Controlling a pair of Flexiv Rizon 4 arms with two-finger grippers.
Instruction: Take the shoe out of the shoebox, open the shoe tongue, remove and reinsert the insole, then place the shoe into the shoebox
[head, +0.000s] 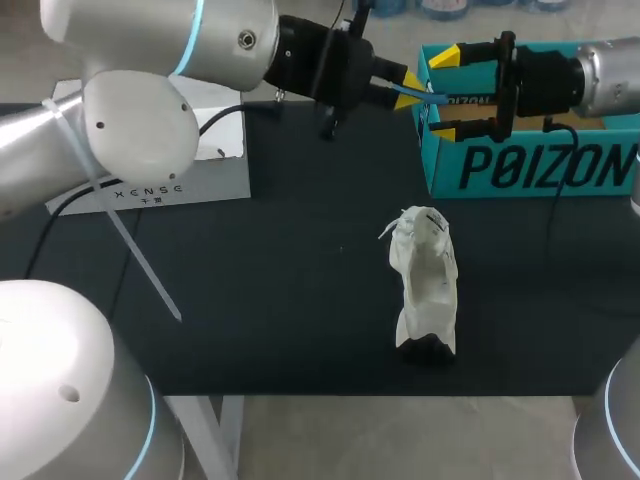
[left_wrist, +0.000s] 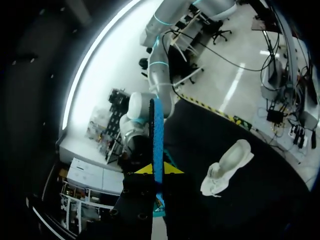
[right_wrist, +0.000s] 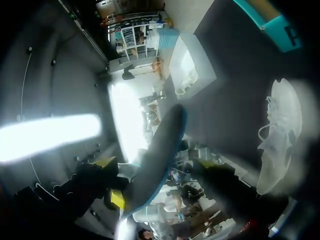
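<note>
- Our left gripper (left_wrist: 158, 171): clamped tight on one end of the blue insole (left_wrist: 158, 127), a yellow tip on each face. The insole sticks straight out ahead of it, edge-on in the left wrist view.
- Our right gripper (head: 446, 93): fingers spread wide, nothing held. It faces the left one, and the insole's free end pokes in btw. its fingers. As far as we can tell, the pads don't both touch it.
- Both meet in the air over the desk's (head: 280, 290) far edge, right of centre, just beside the shoebox's (head: 530, 165) left end.
- Shoebox: teal, at the desk's far right corner. We see no shoe in it.
- Shoe (head: 425, 285): white, on the desk right of centre, toward the near edge, well apart from both grippers. Its opening faces up; we can't tell the tongue's exact state.
- Step, in our judgement: the insole is out, so we're btw. "remove" and "reinsert". This is prob. a hand-over or regrip, left to right.
- Next move calls for:
  - the right fingers closing on the free end before the left lets go, else the insole drops;
  - carrying the insole down to the shoe, lining it up w/ the opening and sliding it in;
  - the other arm prob. steadying the shoe, since it looks light and sits loose.
</note>
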